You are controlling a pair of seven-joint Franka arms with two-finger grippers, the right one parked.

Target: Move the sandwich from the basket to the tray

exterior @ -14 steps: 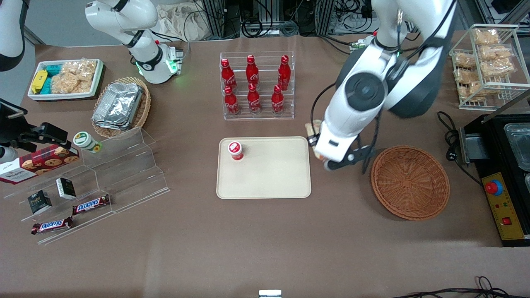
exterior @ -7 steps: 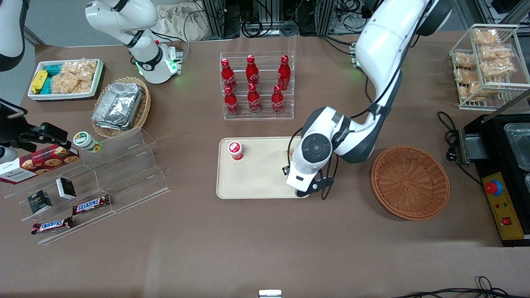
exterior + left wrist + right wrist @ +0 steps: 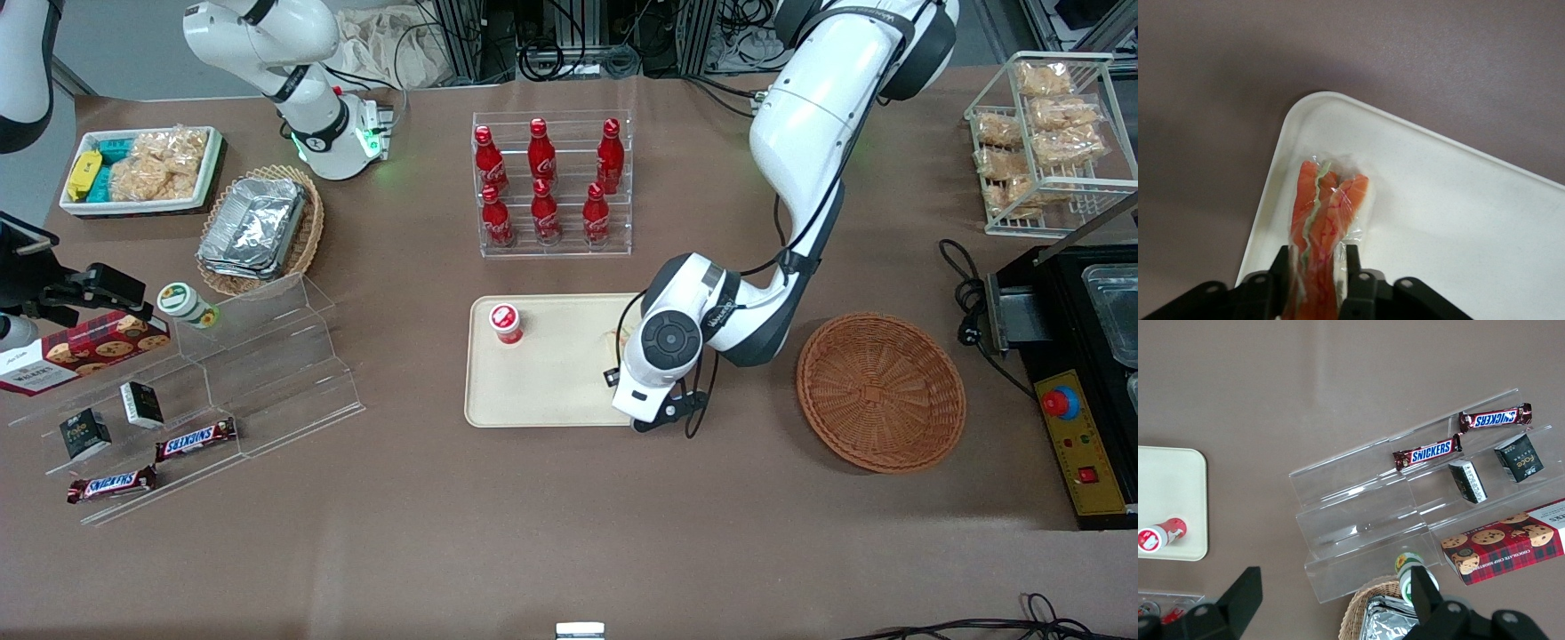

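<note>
Low over the tray (image 3: 1458, 220), the claw (image 3: 1317, 267) opens around the sandwich (image 3: 1325, 220) near a tray corner; the basket (image 3: 880, 389) sits nearby.

sandwich (image 3: 1325, 227): in the wrist view its lower part is cut off by the picture's edge, and the two fingers (image 3: 1350, 280) cover its sides. In the front view only a pale sliver (image 3: 622, 335) shows beside the arm.
gripper (image 3: 1315, 283): from the front it is hidden under the arm's wrist; in the wrist view the fingers and their black mounts show, opening on either side of the sandwich.
tray (image 3: 551, 391): the working arm covers its end nearest the basket (image 3: 880, 391); the wrist view shows only one corner (image 3: 1305, 113).
cooker at the working arm's end (image 3: 1089, 356): cut off by the front picture's edge.
labels on the small dark boxes (image 3: 140, 404): too small to read from the front.
</note>
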